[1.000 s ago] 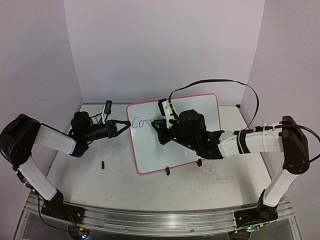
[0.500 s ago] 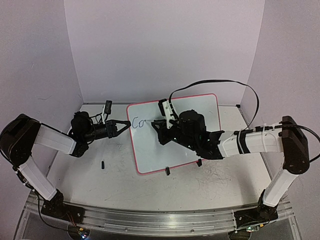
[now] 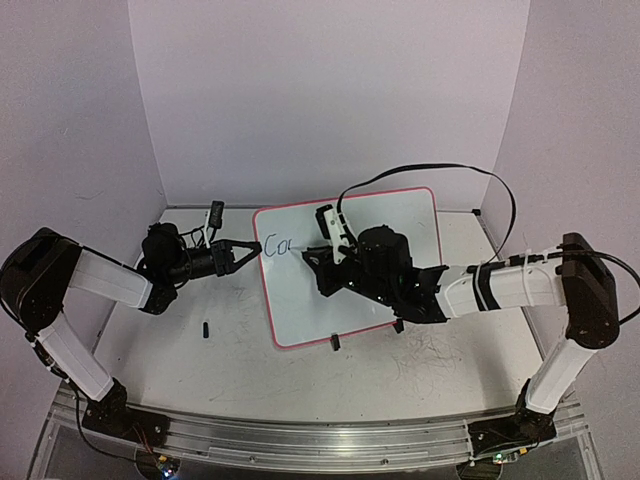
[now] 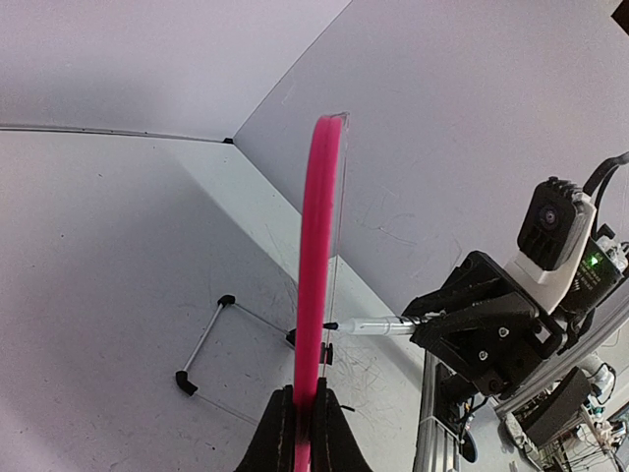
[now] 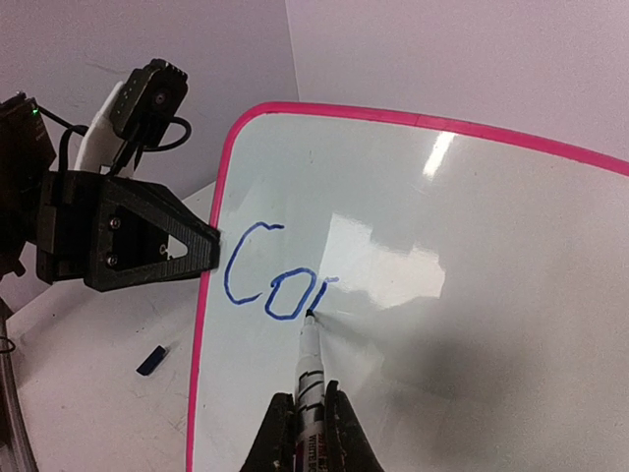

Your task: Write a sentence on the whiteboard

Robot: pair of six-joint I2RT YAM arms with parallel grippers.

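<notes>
The tabletop [image 3: 250,370] is a grey-white surface marked with faint grey scribble scuffs [image 3: 428,358], densest at the near right. The whiteboard [image 3: 290,300] stands on it at centre, supported by two black clip feet [image 3: 335,343]. A small dark piece [image 3: 205,329], possibly a marker cap, lies left of the board, apart from it. A black object [image 3: 214,213] rests near the rear right corner.
</notes>
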